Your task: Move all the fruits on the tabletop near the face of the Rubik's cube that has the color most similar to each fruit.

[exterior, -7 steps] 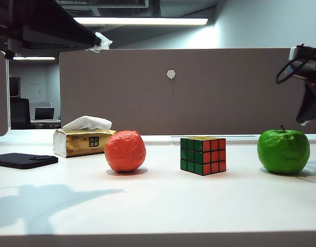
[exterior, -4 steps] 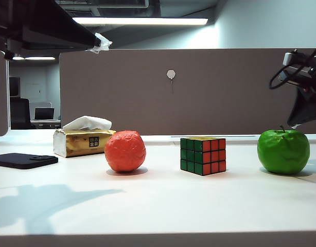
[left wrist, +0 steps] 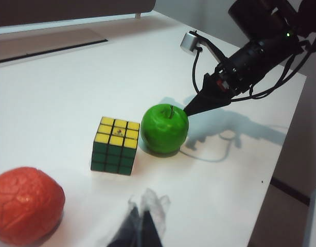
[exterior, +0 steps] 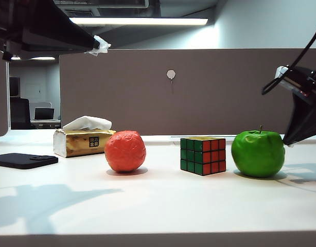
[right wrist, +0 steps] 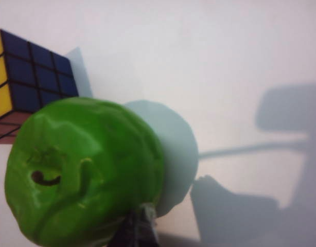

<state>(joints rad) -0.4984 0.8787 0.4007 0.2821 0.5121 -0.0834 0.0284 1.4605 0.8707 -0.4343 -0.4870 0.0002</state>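
The glossy green apple [exterior: 258,153] stands on the white tabletop [exterior: 163,200], close to the right of the Rubik's cube [exterior: 203,155], beside its red face. My right gripper [exterior: 287,143] is shut, its tip against the apple's right side [right wrist: 81,175], holding nothing. The cube's green face is turned toward the wrinkled orange [exterior: 125,151], which sits apart on the left. My left gripper [left wrist: 142,216] hangs shut and empty above the table, high on the left. In the left wrist view the apple [left wrist: 164,128] nearly touches the cube.
A gold tissue box [exterior: 81,140] stands behind the orange. A flat black object [exterior: 24,160] lies at the far left. A grey partition [exterior: 199,87] closes off the back. The table's right edge [left wrist: 281,170] runs close behind my right arm.
My right gripper has come down and leftward, and the apple has shifted left toward the cube's red side. Orange, cube and left arm have stayed put.
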